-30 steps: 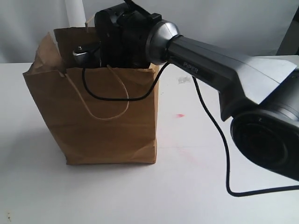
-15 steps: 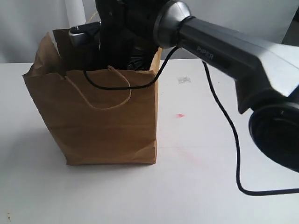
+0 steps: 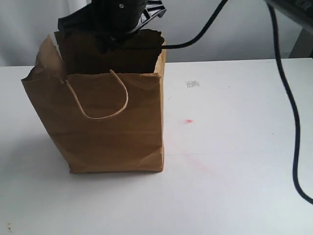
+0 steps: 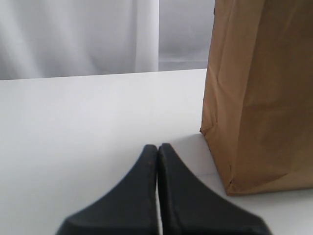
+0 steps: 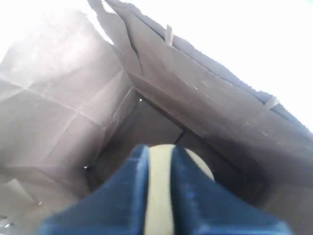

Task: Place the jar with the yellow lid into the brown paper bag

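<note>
The brown paper bag (image 3: 112, 122) stands upright on the white table, left of centre. My right gripper (image 3: 110, 36) hangs over its open top. In the right wrist view I look down inside the bag (image 5: 63, 98). The yellow-lidded jar (image 5: 201, 165) lies at the bottom, only its pale yellow lid showing through the narrow gap of my right gripper (image 5: 159, 149), which is open and apart from the lid. My left gripper (image 4: 157, 147) is shut and empty, low over the table beside the bag's (image 4: 259, 98) corner.
A black cable (image 3: 288, 98) hangs down the right side over the white table (image 3: 234, 171). A small red mark (image 3: 188, 121) is on the tabletop right of the bag. White backdrop behind.
The right arm has risen from inside the bag's mouth to above its rim. The bag and the left gripper have stayed put.
</note>
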You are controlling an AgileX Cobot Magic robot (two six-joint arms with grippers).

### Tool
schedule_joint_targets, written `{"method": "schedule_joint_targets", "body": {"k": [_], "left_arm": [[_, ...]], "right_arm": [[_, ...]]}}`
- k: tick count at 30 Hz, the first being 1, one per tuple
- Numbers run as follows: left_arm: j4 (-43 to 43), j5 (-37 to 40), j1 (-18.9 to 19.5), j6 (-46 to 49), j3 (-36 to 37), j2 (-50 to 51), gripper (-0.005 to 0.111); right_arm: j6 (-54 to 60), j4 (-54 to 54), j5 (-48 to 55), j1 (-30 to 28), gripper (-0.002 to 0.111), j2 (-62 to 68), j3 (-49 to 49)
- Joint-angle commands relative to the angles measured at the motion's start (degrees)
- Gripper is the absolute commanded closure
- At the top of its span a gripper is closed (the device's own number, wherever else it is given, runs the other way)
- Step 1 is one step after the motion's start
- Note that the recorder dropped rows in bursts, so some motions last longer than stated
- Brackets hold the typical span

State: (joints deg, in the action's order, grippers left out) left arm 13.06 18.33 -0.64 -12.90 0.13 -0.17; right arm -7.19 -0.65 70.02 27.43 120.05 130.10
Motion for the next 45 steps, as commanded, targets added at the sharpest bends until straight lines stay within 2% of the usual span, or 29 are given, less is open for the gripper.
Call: {"method": "schedule_joint_targets", "body": {"k": [1, 12, 16, 25, 37, 45], "left_arm": [[-0.22, -0.54, -0.28, -0.22, -0.13, 0.17, 0.106], [-0.22, -0.54, -0.28, -0.22, -0.13, 0.17, 0.106], [-0.22, -0.54, -0.28, -0.22, -0.13, 0.17, 0.106], [-0.22, -0.54, -0.28, -0.22, -0.13, 0.17, 0.106], [-0.22, -0.54, -0.28, -0.22, -0.13, 0.17, 0.106], [-0.22, -0.54, -0.28, -0.22, -0.13, 0.17, 0.106]], "right_arm": [[3.59, 0.01, -0.06, -0.02, 0.108, -2.54, 0.01], [6.22, -4.61, -0.06, 0.59, 0.108, -12.25, -0.12], [8.05, -6.05, -0.06, 0.59, 0.108, -18.02, -4.94], [8.45, -3.76, -0.49, 0.59, 0.108, -37.54, -31.12], [8.45, -5.39, -20.05, 0.59, 0.108, -66.48, -68.78], [8.45, -12.32, -31.18, 0.59, 0.108, -79.44, -87.24]]}}
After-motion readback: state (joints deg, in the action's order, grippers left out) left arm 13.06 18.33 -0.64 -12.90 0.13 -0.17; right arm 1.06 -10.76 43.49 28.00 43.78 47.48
